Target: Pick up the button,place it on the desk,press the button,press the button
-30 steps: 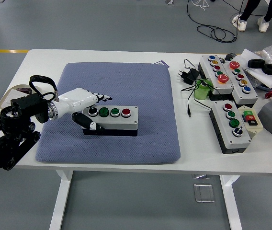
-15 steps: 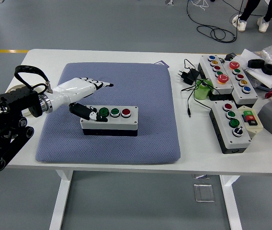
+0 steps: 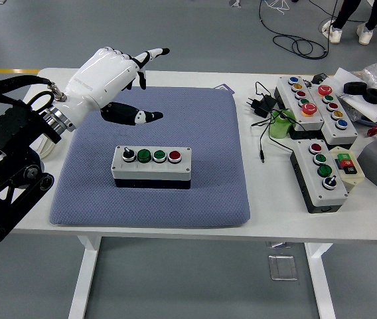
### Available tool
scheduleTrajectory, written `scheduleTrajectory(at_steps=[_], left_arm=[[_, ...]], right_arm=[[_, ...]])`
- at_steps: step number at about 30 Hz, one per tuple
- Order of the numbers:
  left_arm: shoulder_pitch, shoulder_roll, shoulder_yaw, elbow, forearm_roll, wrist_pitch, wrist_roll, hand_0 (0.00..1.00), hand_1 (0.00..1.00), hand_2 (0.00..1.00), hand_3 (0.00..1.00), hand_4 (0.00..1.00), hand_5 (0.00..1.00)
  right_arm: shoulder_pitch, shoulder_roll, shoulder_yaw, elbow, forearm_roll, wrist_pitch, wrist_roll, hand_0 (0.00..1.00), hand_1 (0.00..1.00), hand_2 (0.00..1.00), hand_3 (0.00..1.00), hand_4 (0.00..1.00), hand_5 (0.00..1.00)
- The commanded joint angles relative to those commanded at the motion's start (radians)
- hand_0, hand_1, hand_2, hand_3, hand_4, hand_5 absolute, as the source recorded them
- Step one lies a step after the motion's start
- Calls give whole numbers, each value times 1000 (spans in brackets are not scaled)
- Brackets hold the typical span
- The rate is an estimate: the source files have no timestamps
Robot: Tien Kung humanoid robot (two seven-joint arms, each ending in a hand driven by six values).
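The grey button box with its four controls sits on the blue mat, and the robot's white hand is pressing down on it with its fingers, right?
Not quite. The button box does sit on the blue mat, but the head view shows the left hand raised above and behind it, index finger and thumb out and touching nothing.

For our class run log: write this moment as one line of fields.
left hand: index finger and thumb out, raised clear above pad | button box: on blue pad, untouched | right hand: not in view | table: other button boxes at right
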Motion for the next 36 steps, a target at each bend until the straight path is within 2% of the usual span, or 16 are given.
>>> scheduleTrajectory(at_steps=[3,5,6,7,11,12,17,18,20,23,24,36], left_arm=[[1,-1,6,-4,-17,-13,15,2,2,2,818,899,339],[4,0,11,-12,-25,-41,30,2,2,2,818,899,339],[6,1,12,-15,-26,-55,35,12,2,2,786,829,212],[7,1,13,-20,-22,-73,44,12,2,2,786,829,212],[14,12,24,-53,37,-233,77,12,2,2,786,829,212],[16,15,26,-62,55,-278,82,22,2,2,791,697,110],[19,22,35,-86,97,-483,75,22,2,2,791,697,110],[19,22,35,-87,97,-514,72,45,2,2,776,479,2],[20,23,40,-87,97,-560,68,45,2,2,776,479,2],[22,24,45,-84,97,-572,69,45,2,2,776,479,2],[24,24,48,-82,97,-574,69,46,2,2,776,440,2],[6,13,76,-48,97,-576,73,49,2,2,776,427,2]], right_arm=[[-1,0,0,0,-1,0,0,669,653,743,596,386,213],[-2,0,0,0,-2,0,0,669,653,743,596,386,213],[-2,0,0,0,-2,0,0,668,653,744,596,386,211],[-3,0,0,0,-2,0,-1,668,653,744,596,386,211],[-5,0,0,0,-1,0,-1,668,653,744,596,386,211],[-5,0,0,0,0,0,-1,668,652,743,595,386,212],[-7,0,0,0,-2,1,-1,668,652,743,595,386,212],[-7,-1,0,0,-2,1,-1,667,652,743,594,386,212],[-8,-1,-1,0,-2,1,-1,667,652,743,594,386,212],[-9,-1,-2,0,-1,1,-1,667,652,743,594,386,212],[-9,-1,-3,0,0,0,-1,666,651,743,594,386,212],[-3,-2,-11,0,5,1,0,666,650,742,594,385,214]])
